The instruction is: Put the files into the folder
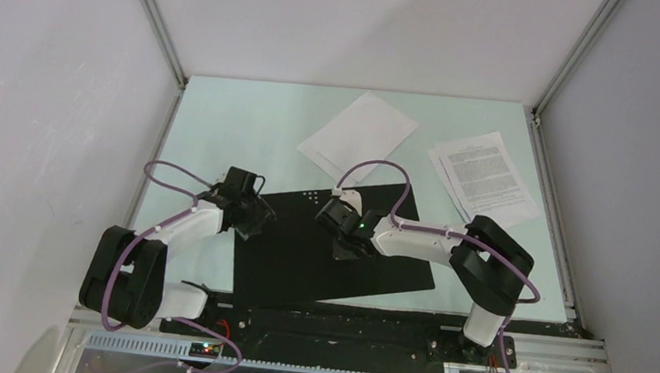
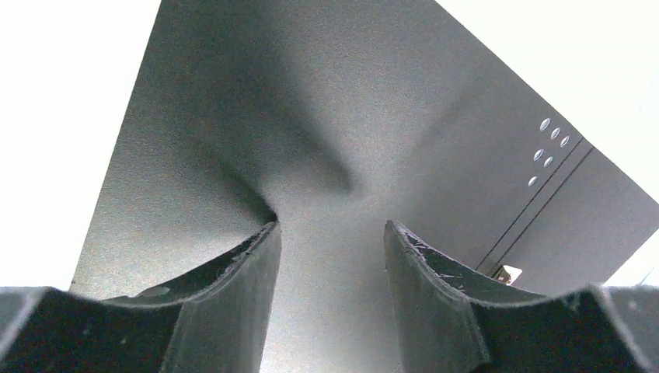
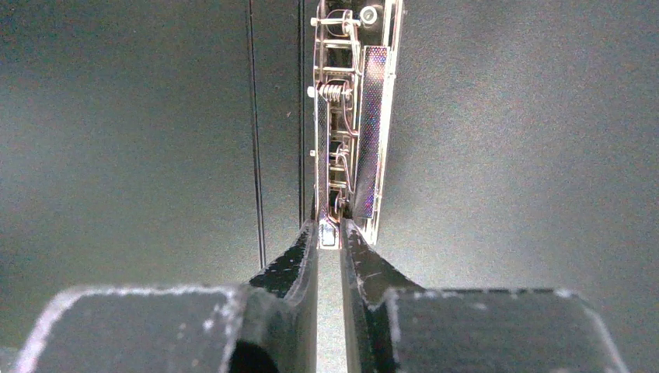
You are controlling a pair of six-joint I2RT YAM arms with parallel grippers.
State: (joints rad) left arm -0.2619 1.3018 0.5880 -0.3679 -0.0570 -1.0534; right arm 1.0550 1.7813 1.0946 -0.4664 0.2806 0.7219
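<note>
The folder point(image 1: 301, 257) lies open on the table with its black inside up. A metal spring clip point(image 3: 346, 116) runs along its spine. My right gripper point(image 1: 342, 227) is shut on the near end of that clip point(image 3: 329, 235), with the metal tab pinched between the fingertips. Over the folder's left flap point(image 2: 311, 116) my left gripper point(image 2: 330, 233) hangs open, nothing between its fingers. The files lie behind the folder: blank white sheets point(image 1: 359, 134) at centre back and sheets with printed text point(image 1: 484, 176) at back right.
The pale green table point(image 1: 222, 130) is boxed in by white walls with metal corner posts point(image 1: 156, 14). A dark rail point(image 1: 340, 325) carrying both arm bases runs along the near edge. Small rivet dots point(image 2: 548, 151) mark the folder near its spine.
</note>
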